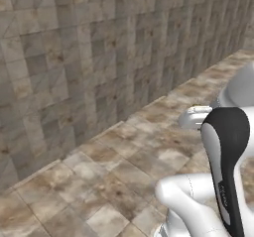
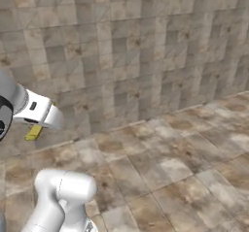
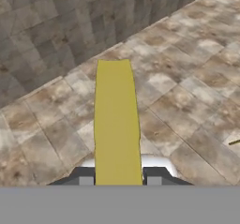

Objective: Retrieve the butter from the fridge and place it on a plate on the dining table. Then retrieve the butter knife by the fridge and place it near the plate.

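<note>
Tiled floor [image 1: 99,181] and a tiled wall [image 1: 74,47] are all the room gives me right now, brown and grey squares with no fridge, plate or dining surface to steer by

Starting at my pincer [image 3: 117,180]: its two dark tips sit one on each side of the butter [image 3: 116,129], clenched onto the stick's near end, and I read that as a firm hold rather than a brush. From the hand camera the yellow stick runs straight out ahead of the tips, long and narrow, square-ended at the far end. In the right base view the same butter [image 2: 33,132] pokes out as a small yellow stub below the white hand, carried clear above the floor; in the left base view I get no sight of it at the hand.

My judgement on handling: it looks light and small, so weight is no worry, but butter is soft and greasy, and most of the stick hangs out beyond the grip. A hard squeeze could dent it, a quick swing could let it slide or pivot between the pads. A hold nearer the middle across the narrow sides would be steadier; as it is, I would move slowly and keep the stick level

Off to the right edge of the hand view a thin dark-and-yellow streak [image 3: 233,142] lies on the floor; too small for me to name
</note>
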You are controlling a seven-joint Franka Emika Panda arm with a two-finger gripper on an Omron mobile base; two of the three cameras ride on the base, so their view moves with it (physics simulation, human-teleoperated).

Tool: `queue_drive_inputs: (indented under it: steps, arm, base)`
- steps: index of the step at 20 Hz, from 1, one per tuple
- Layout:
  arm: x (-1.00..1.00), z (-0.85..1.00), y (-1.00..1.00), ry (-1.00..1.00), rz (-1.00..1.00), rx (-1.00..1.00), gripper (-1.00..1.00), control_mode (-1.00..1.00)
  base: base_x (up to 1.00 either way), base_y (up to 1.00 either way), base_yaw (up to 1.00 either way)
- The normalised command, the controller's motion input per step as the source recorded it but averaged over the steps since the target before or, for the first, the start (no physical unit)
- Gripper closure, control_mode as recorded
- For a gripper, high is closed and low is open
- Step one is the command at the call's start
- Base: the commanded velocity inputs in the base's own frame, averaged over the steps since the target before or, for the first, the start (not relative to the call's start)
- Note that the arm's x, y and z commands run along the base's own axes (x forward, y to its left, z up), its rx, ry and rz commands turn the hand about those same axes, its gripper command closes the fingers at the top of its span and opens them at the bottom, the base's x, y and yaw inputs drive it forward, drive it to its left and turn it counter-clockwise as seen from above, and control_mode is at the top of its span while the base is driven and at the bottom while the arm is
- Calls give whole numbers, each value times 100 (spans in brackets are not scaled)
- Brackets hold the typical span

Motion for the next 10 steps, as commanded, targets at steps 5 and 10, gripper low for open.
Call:
queue_drive_inputs:
  steps: [5, 10]
  arm:
    - [0, 0, 0, 0, 0, 0, 100, 100]
    - [0, 0, 0, 0, 0, 0, 100, 100]
  base:
    - [100, 0, -51]
    - [100, 0, -56]
